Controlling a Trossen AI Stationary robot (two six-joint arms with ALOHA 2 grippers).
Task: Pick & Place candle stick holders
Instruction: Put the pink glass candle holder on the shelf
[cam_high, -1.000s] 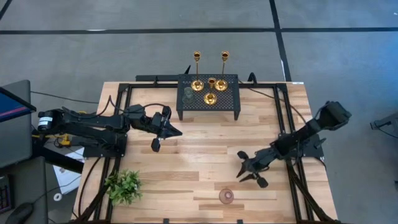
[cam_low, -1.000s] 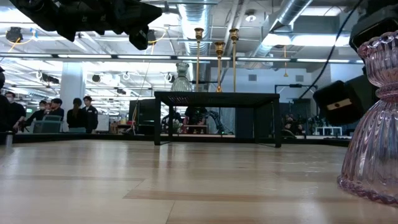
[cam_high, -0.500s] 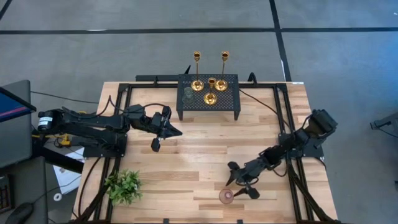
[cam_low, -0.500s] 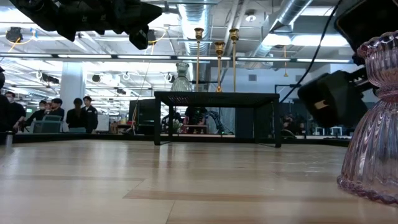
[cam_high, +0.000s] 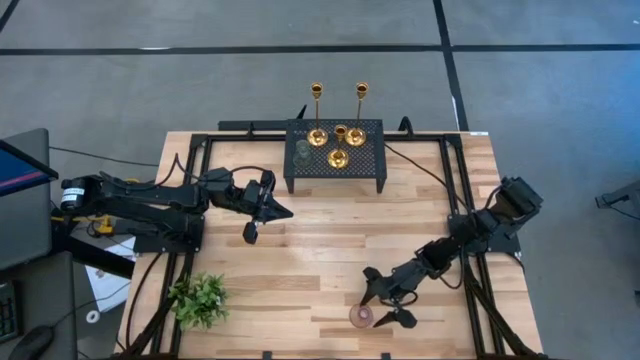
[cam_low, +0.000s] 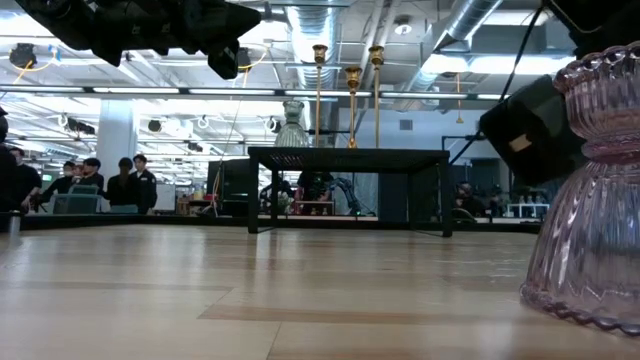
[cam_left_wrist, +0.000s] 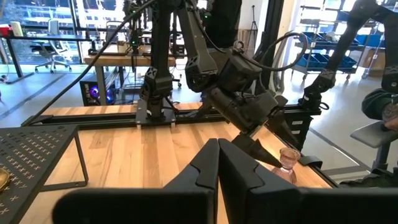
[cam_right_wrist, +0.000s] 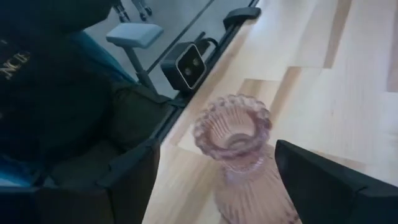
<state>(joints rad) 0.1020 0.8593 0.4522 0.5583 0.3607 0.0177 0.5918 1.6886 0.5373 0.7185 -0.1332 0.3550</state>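
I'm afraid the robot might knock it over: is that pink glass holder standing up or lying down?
Upright. The pink glass holder stands on its base with its rim up, between the open fingers of the right end effector, on the table.

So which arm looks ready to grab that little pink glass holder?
The right. Its open gripper already straddles the pink holder at the table's front edge, while the left gripper hangs far off, nearer the rack.

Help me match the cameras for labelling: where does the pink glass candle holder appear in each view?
High view: pink glass candle holder near the table's front edge, between the open fingers of the right tool.
Low view: large at the right edge, standing upright.
Left wrist view: small, right of centre, beside the right arm.
Right wrist view: centre, between the two dark fingers.
Shared landmark: the black rack, seen in the high, low and left wrist views.
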